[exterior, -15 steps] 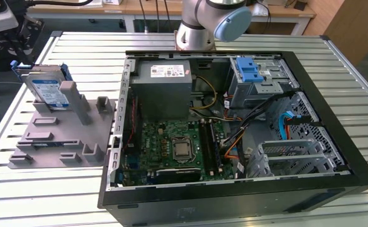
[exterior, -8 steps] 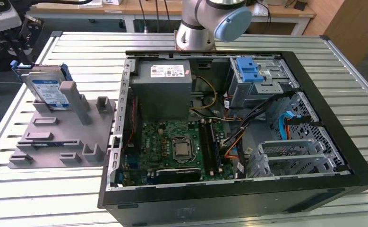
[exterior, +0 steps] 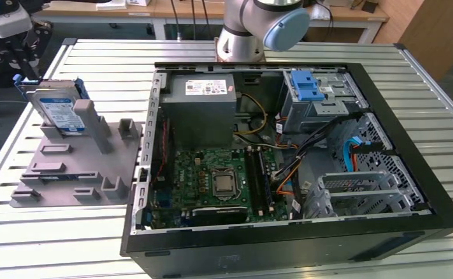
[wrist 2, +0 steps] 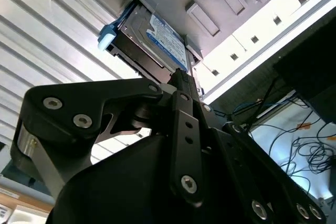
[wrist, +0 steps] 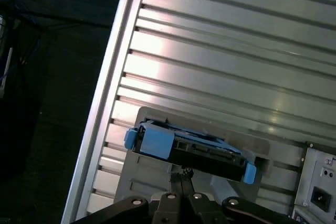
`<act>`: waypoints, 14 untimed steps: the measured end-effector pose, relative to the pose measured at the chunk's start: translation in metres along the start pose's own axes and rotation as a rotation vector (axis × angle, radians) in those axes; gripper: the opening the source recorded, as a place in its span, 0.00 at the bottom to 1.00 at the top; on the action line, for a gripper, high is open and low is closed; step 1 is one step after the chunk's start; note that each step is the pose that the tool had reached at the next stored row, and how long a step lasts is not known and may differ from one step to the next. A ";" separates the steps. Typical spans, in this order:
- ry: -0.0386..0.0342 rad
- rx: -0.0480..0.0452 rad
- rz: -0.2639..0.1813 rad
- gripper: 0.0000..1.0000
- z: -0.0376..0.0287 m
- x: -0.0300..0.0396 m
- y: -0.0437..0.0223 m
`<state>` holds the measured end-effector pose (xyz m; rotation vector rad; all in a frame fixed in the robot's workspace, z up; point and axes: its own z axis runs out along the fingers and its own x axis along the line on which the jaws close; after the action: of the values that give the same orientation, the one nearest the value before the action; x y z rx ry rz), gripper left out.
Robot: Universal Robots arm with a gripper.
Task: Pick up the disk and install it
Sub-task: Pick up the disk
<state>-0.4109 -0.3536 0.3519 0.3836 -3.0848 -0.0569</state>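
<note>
Close by the disk [wrist: 191,150], the pincer [wrist: 181,174]

Table [exterior: 47,244]: silver, ribbed metal slats.
Computer case [exterior: 273,247]: open, lying on the table.
Grey stand [exterior: 79,160]: on the table, just beside the case, exterior view's left.

My arm [exterior: 238,26] is a fat round tube, silver-grey, with a light blue cap [exterior: 286,28] on its joint. My gripper [wrist 2: 181,77] is black all over. It is made of flat bars with round ends and one big smooth plate [wrist 2: 79,114]. Shiny silver screws [wrist 2: 53,103] sit in the bars, each with a little hole in the middle. In the first wrist view my black bars carry the same silver dots.
</note>
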 end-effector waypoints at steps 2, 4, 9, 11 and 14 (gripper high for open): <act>0.0015 0.0010 -0.036 0.11 0.0000 0.0000 0.0000; 0.0030 0.0020 -0.072 0.11 0.0001 0.0000 0.0000; 0.0036 0.0024 -0.083 0.11 0.0000 0.0000 0.0000; 0.0036 0.0024 -0.085 0.11 0.0001 0.0001 0.0001; 0.0028 0.0028 -0.098 0.11 0.0006 0.0009 0.0004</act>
<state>-0.4119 -0.3534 0.3514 0.5339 -3.0618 -0.0544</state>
